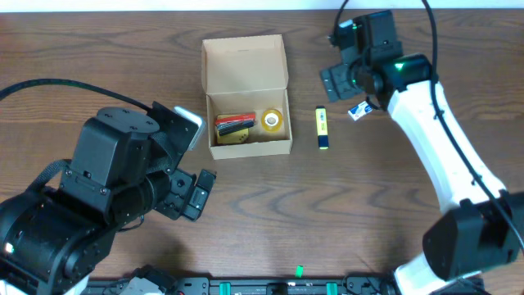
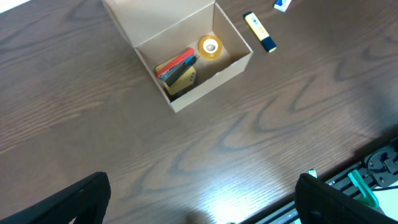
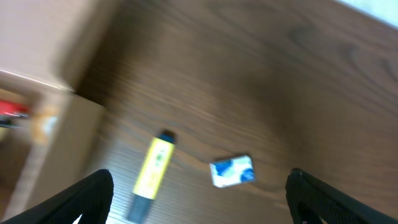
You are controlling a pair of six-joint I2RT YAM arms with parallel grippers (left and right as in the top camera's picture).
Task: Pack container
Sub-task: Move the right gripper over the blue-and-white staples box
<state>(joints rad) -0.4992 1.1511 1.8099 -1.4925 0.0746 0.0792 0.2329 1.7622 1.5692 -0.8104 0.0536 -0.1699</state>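
Overhead: the container point(image 1: 246, 98) sat near the worktop's point(image 1: 123, 49) far edge with its flap lid up, a tape roll point(image 1: 273, 120) and a red item point(image 1: 233, 124) inside. A yellow highlighter point(image 1: 322, 129) lay near it.

Left wrist: the left gripper point(image 2: 202, 199) stood wide with nothing between its fingers, well apart from the container.

Right wrist, blurred: the right gripper point(image 3: 199, 199) was spread wide and empty above the highlighter and what may have been a small blue-white packet point(image 3: 232, 170).

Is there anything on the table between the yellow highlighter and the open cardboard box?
Nothing visible. Only bare table separates the highlighter from the nearest wall of the container, and its lid is open.
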